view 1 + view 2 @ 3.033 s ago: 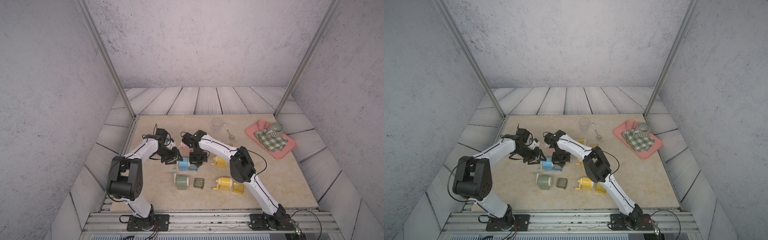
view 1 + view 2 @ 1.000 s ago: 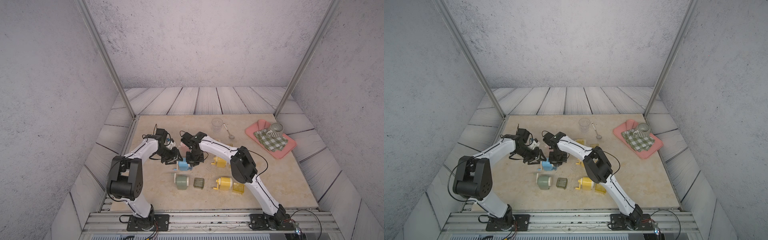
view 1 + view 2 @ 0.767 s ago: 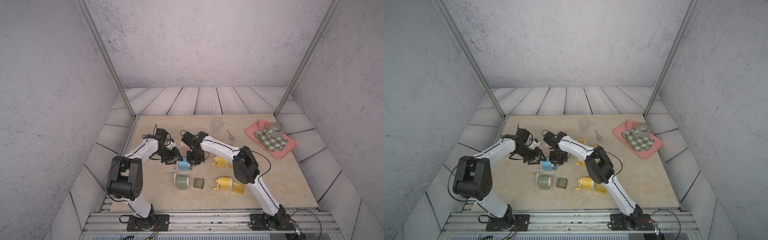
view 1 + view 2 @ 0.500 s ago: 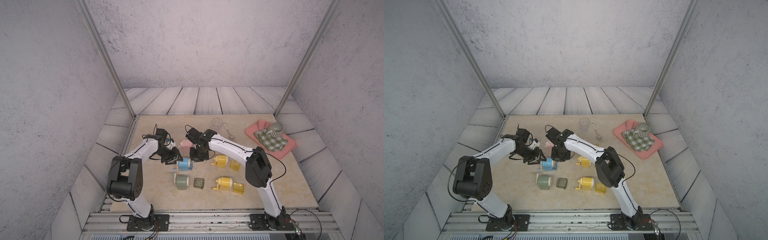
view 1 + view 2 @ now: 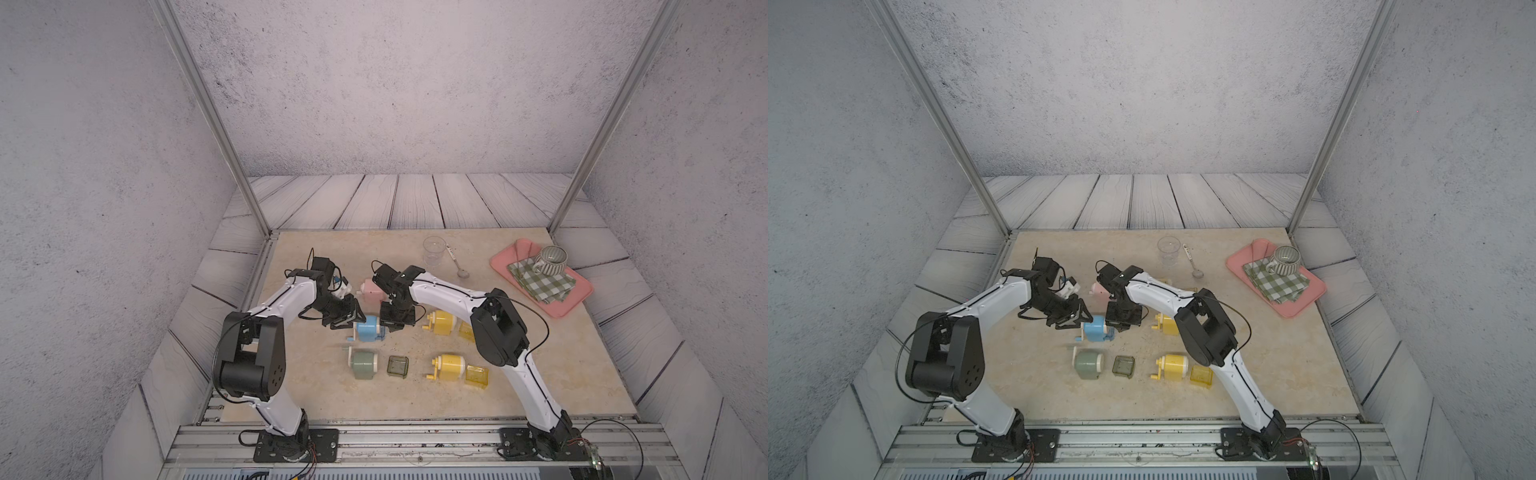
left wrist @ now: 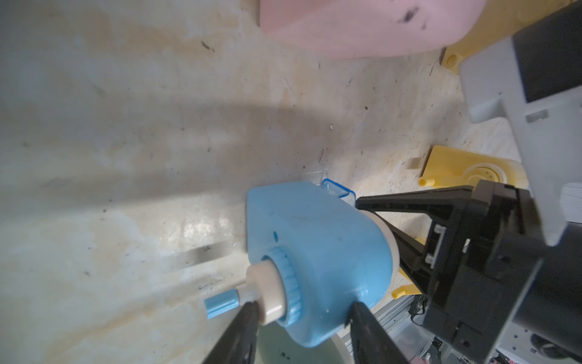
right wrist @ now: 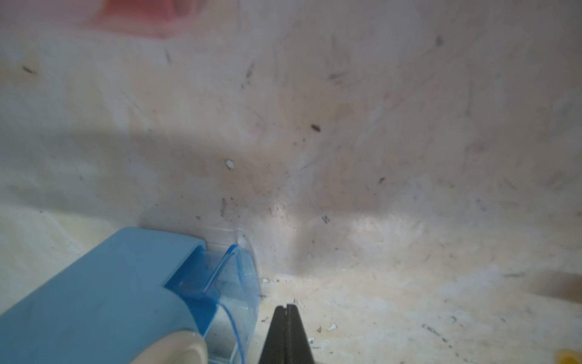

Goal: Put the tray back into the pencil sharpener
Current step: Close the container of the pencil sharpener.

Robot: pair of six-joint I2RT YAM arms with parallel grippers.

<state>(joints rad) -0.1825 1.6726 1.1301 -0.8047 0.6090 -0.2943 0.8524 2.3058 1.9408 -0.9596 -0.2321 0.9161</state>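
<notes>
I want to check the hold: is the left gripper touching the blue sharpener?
Touching. The left wrist view shows the left gripper clamping the blue sharpener, one finger against each side.

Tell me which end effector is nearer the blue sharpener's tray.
Right. The right end effector, shut, sits just beside the tray protruding from the blue sharpener; the left end effector grips that sharpener's body at its crank end, away from the tray.
</notes>
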